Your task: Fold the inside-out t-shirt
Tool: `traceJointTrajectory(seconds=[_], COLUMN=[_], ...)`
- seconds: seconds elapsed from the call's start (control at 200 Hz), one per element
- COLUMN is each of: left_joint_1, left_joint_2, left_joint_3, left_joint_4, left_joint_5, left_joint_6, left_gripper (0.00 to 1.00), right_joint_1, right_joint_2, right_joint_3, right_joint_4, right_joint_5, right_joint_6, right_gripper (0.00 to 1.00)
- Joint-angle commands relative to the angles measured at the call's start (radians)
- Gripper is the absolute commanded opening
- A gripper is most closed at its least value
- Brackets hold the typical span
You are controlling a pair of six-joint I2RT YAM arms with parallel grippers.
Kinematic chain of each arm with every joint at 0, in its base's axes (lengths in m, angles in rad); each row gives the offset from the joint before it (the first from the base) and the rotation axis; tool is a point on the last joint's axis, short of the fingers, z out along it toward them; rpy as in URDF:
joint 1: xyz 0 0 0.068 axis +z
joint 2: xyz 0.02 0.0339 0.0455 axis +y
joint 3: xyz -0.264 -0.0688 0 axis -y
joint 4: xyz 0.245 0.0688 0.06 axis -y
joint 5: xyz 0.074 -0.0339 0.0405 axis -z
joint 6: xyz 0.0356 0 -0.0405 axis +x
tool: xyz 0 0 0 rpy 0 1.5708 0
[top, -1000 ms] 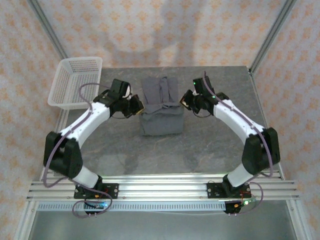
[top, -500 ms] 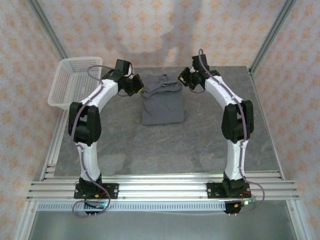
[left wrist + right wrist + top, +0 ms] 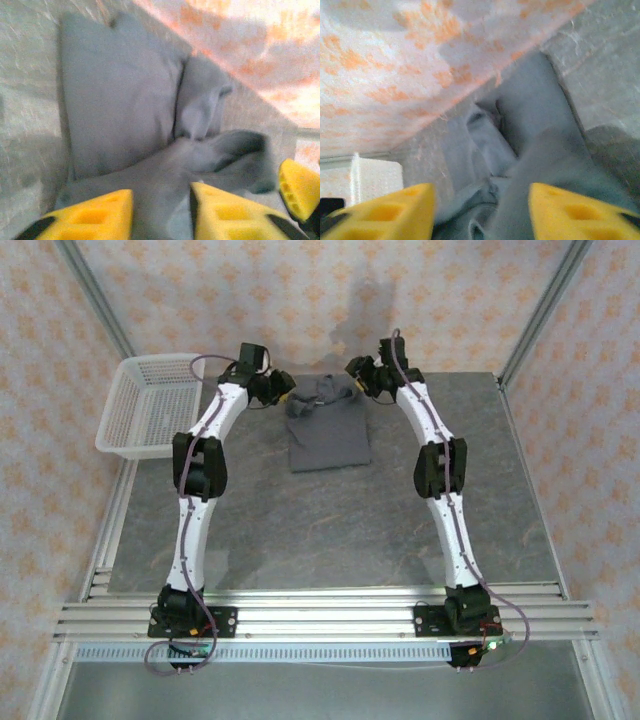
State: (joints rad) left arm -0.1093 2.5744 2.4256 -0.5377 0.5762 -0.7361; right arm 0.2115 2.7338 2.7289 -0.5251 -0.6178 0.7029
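Note:
The inside-out t-shirt lies folded into a dark slate-grey rectangle at the far middle of the table, its far edge bunched up. My left gripper is at the shirt's far left corner and my right gripper at its far right corner, both arms stretched out. In the left wrist view the yellow pads of the left gripper stand apart over a ridge of the t-shirt. In the right wrist view the right gripper gapes wide above rumpled t-shirt fabric, gripping nothing.
A white mesh basket sits at the table's far left corner. The patterned back wall rises just behind both grippers. Grey tabletop stretches between the shirt and the arm bases.
Both arms have reached farther toward the back wall, carrying the shirt's near edge over to the far edge. Both grippers, shut earlier, now stand open and the fabric has dropped.

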Motion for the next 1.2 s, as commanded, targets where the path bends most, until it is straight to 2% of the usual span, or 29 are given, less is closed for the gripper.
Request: traceJointTrajectory(seconds=[0.0, 0.095, 0.18, 0.29, 0.375, 0.49, 0.595, 0.741, 0.786, 0.841, 0.896, 0.976, 1.106, 1.196], left_joint_1=[0.053, 0.060, 0.053, 0.036, 0.006, -0.058, -0.104, -0.120, -0.125, -0.134, -0.139, -0.140, -0.149, -0.191], left_joint_2=[-0.035, -0.136, -0.310, -0.521, -0.591, -0.596, -0.554, -0.490, -0.470, -0.455, -0.451, -0.486, -0.649, -0.799], left_joint_3=[0.122, 0.068, -0.232, -0.654, -0.850, -0.967, -0.962, -0.945, -0.931, -0.927, -0.943, -1.021, -1.259, -1.441], left_joint_4=[-0.041, -0.095, -0.011, 0.140, 0.181, 0.218, 0.210, 0.233, 0.235, 0.247, 0.264, 0.292, 0.321, 0.319], left_joint_5=[0.005, -0.011, -0.004, -0.012, 0.002, 0.027, 0.016, -0.004, 0.011, 0.029, 0.052, 0.068, 0.065, 0.067], left_joint_6=[-0.041, 0.019, 0.045, 0.061, 0.078, 0.095, 0.102, 0.076, 0.068, 0.059, 0.045, 0.023, 0.017, 0.012], left_gripper=[0.45, 0.47, 0.49, 0.50, 0.52, 0.54, 0.55, 0.55, 0.52, 0.42, 0.26, 0.00, 0.00, 0.00], right_joint_1=[-0.068, -0.088, -0.076, -0.069, -0.063, -0.028, 0.012, 0.047, 0.053, 0.056, 0.058, 0.058, 0.064, 0.095], right_joint_2=[-0.042, -0.161, -0.316, -0.561, -0.649, -0.639, -0.582, -0.513, -0.507, -0.507, -0.528, -0.590, -0.779, -0.942], right_joint_3=[0.084, -0.039, -0.315, -0.865, -1.092, -1.151, -1.122, -1.095, -1.095, -1.099, -1.129, -1.213, -1.486, -1.700], right_joint_4=[-0.042, -0.160, -0.213, 0.068, 0.198, 0.198, 0.155, 0.152, 0.156, 0.158, 0.158, 0.160, 0.225, 0.232], right_joint_5=[-0.042, -0.040, -0.006, -0.053, -0.073, -0.105, -0.085, -0.083, -0.083, -0.089, -0.080, -0.033, -0.027, 0.000], right_joint_6=[0.045, -0.092, -0.235, -0.222, -0.203, -0.247, -0.274, -0.249, -0.237, -0.224, -0.216, -0.209, -0.170, -0.164], right_gripper=[0.62, 0.63, 0.63, 0.63, 0.65, 0.65, 0.63, 0.56, 0.50, 0.35, 0.16, 0.03, 0.01, 0.01])
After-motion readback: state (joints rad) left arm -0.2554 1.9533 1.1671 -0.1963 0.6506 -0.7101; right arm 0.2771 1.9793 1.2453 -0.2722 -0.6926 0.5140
